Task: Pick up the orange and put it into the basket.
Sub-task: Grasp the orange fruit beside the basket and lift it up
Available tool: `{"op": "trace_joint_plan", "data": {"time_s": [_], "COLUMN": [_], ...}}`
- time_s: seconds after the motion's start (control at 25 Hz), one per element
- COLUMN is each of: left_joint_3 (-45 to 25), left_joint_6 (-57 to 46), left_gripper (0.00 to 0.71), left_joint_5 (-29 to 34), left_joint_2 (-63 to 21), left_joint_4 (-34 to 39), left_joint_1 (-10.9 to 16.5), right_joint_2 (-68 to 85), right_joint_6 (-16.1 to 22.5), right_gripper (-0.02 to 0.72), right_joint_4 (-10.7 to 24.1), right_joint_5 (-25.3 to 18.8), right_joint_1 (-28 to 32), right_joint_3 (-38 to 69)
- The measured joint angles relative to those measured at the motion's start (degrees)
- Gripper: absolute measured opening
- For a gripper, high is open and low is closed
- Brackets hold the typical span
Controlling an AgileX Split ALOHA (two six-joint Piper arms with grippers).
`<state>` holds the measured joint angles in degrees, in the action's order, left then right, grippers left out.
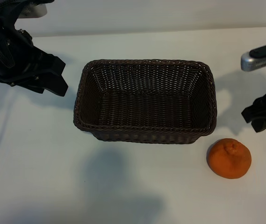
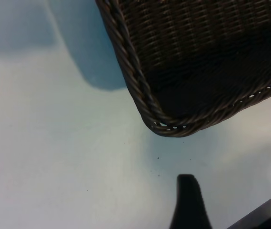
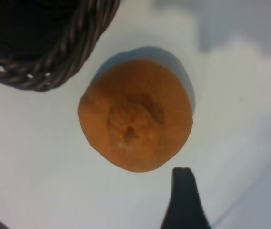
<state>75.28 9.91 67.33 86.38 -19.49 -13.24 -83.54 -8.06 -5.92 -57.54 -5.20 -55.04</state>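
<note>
Orange fruit (image 1: 229,158) beside unlabelled wicker basket (image 1: 83,84)

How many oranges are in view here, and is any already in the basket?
1. The orange sits on the white table, just outside the basket's near right corner in the exterior view. The basket's visible interior holds nothing; no other orange shows.

Both arms were matte black and blocky, the right arm (image 1: 263,109) carrying a silver-grey module (image 1: 256,60).
</note>
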Motion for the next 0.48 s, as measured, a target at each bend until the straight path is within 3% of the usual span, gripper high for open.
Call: {"op": "trace_joint_plan", "data": {"time_s": [0.2,0.48], "left_joint_3": [0.0,0.0], "left_joint_6": [0.0,0.0], "left_gripper": [0.521,0.521], "left_joint_5": [0.0,0.0], "left_joint_2": [0.0,0.0], "left_joint_4": [0.0,0.0], "left_joint_1": [0.0,0.0], "right_joint_2": [0.0,0.0], "right_joint_6": [-0.7,-5.5], "right_gripper": [0.491,0.492], "right_joint_4": [-1.7,-6.7], "right_joint_5": [2.4,3.0], "right_joint_1": [0.0,0.0], "right_joint_3": [1.9,2.0]}}
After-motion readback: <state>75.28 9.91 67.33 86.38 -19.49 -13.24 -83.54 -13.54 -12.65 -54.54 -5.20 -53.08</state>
